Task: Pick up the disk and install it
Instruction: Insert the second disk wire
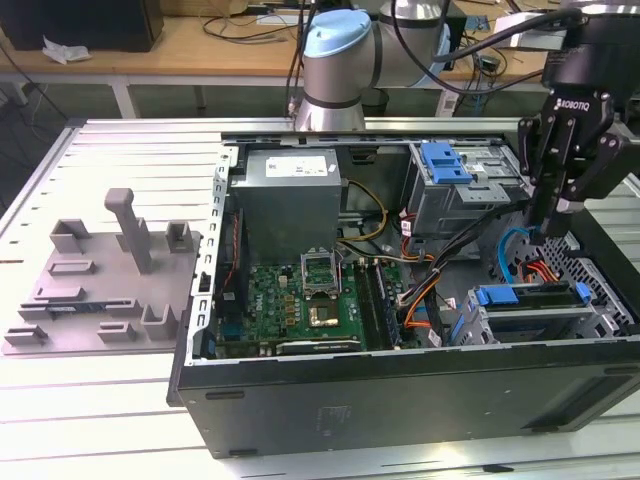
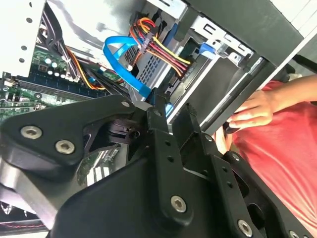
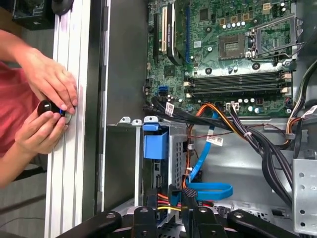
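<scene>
The gripper hangs inside the open computer case, jaws partly open, just above the drive cage. The disk appears already seated in that cage, blue latch at its end.

Risks, as judged: the partly open jaws could snag the blue cable or the coloured power wires. A person's hands work beside the case.

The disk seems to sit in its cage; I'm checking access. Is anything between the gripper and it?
Yes. In the exterior view the gripper hangs above the disk, which lies in the cage. A looped blue cable and coloured power wires cross the gap between them, by the cage's end.
</scene>
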